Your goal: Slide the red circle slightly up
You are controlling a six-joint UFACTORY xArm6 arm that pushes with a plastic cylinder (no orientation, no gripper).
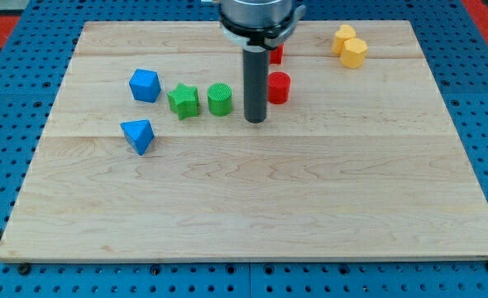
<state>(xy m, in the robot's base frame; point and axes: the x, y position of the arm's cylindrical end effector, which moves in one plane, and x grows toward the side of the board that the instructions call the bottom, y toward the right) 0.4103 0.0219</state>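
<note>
The red circle (279,87) stands on the wooden board (252,207) in the upper middle. My tip (255,120) rests on the board just to the lower left of the red circle, a small gap apart from it. The rod rises from the tip to the arm's head at the view's top. A second red block (275,55) sits above the red circle, partly hidden behind the rod, so its shape is unclear.
A green circle (219,98) and a green star (183,100) stand left of my tip. A blue cube-like block (145,85) and a blue triangular block (137,135) lie further left. Two yellow blocks (349,46) sit touching at the upper right.
</note>
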